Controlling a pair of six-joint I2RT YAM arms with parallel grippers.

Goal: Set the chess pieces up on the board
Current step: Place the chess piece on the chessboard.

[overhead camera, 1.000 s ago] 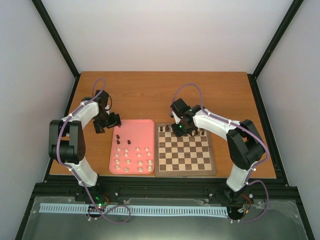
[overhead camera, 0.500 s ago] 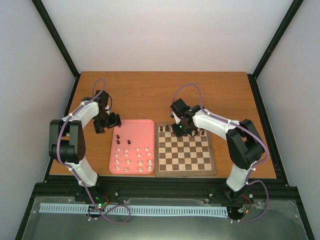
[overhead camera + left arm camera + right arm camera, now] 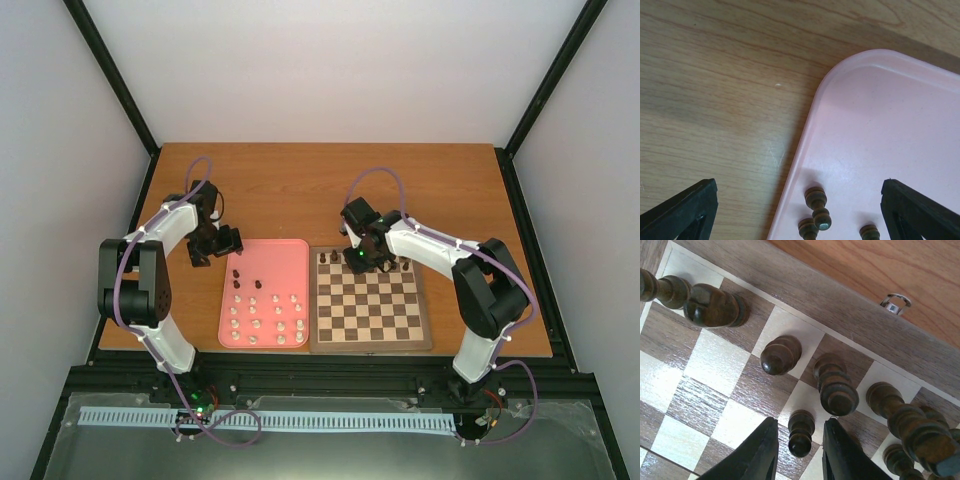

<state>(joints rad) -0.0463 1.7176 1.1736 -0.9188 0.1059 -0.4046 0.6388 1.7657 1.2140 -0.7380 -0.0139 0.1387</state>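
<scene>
Left fingers (image 3: 685, 210) spread wide over tray (image 3: 880, 125) corner, upper left; dark pieces (image 3: 816, 197) bottom centre, likely next pick. Board (image 3: 368, 310) right of tray. Right fingers (image 3: 760, 452) slightly parted, flanking pawn (image 3: 801, 432) bottom centre, small gaps visible: seating it upright on its square.

You find no readable text, label, brand, number or sign anywhere in these views, neither on the board (image 3: 369, 302), the pink tray (image 3: 290, 252) nor the desk (image 3: 300, 190).

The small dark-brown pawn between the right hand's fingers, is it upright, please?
Upright: the small dark-brown pawn stands on its round base.
</scene>
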